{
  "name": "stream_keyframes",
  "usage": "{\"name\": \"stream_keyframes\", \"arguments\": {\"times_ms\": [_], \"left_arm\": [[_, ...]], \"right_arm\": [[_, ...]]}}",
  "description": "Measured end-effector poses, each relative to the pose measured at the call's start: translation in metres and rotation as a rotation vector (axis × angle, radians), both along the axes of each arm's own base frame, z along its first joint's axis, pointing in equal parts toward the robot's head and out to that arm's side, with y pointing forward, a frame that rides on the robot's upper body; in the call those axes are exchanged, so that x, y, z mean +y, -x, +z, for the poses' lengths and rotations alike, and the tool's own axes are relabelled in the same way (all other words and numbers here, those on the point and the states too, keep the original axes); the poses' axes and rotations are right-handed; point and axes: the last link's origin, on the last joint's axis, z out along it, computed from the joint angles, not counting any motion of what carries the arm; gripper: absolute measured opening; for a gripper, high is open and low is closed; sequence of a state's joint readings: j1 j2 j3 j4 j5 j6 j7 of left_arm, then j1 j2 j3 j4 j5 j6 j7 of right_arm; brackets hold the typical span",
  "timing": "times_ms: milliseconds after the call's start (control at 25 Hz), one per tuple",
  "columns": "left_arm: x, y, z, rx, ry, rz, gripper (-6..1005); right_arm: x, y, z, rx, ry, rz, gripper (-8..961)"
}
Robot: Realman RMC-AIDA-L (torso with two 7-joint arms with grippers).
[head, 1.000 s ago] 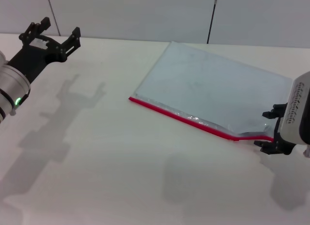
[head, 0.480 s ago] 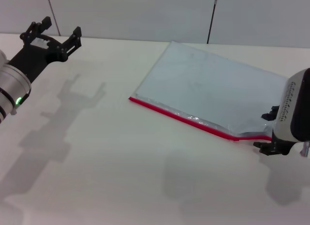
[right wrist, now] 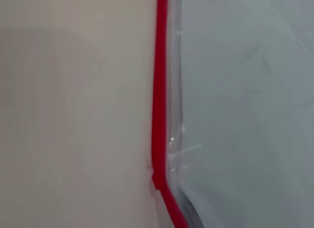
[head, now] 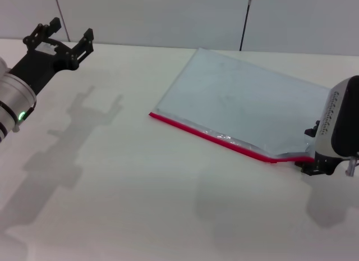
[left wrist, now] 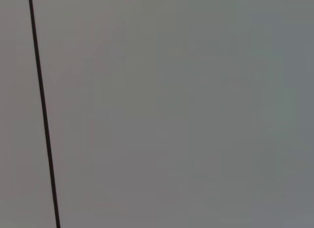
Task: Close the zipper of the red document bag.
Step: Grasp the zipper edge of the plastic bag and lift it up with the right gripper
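right gripper low at the zipper's right end, finger state hidden by the wrist | red document bag flat on white table (right corner lifted, zipper kinked there) | left gripper spread wide, raised far left

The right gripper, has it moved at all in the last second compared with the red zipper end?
Yes. The right gripper has shifted slightly down and inward, closing on the zipper end at the red document bag's near corner.
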State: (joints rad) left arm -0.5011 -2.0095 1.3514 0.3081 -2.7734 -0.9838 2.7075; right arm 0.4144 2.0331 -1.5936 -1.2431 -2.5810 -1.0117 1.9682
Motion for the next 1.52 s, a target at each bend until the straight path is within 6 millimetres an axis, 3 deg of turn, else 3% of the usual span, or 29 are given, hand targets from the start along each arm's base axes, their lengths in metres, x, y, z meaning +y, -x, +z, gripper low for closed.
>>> {"name": "stream_keyframes", "arguments": {"times_ms": [880, 1360, 1520], "left_arm": [[0.001, -0.002, -0.001, -0.003, 0.001, -0.005, 786], [0.001, -0.004, -0.002, -0.005, 0.003, -0.010, 786], [0.001, -0.005, -0.005, -0.011, 0.020, -0.014, 786]], "right_arm": [[0.010, 0.007, -0.007, -0.009, 0.001, 0.030, 574], [0.010, 0.011, -0.012, -0.016, 0.010, 0.051, 344], [0.011, 0.014, -0.009, 0.004, -0.005, 0.048, 214]]}}
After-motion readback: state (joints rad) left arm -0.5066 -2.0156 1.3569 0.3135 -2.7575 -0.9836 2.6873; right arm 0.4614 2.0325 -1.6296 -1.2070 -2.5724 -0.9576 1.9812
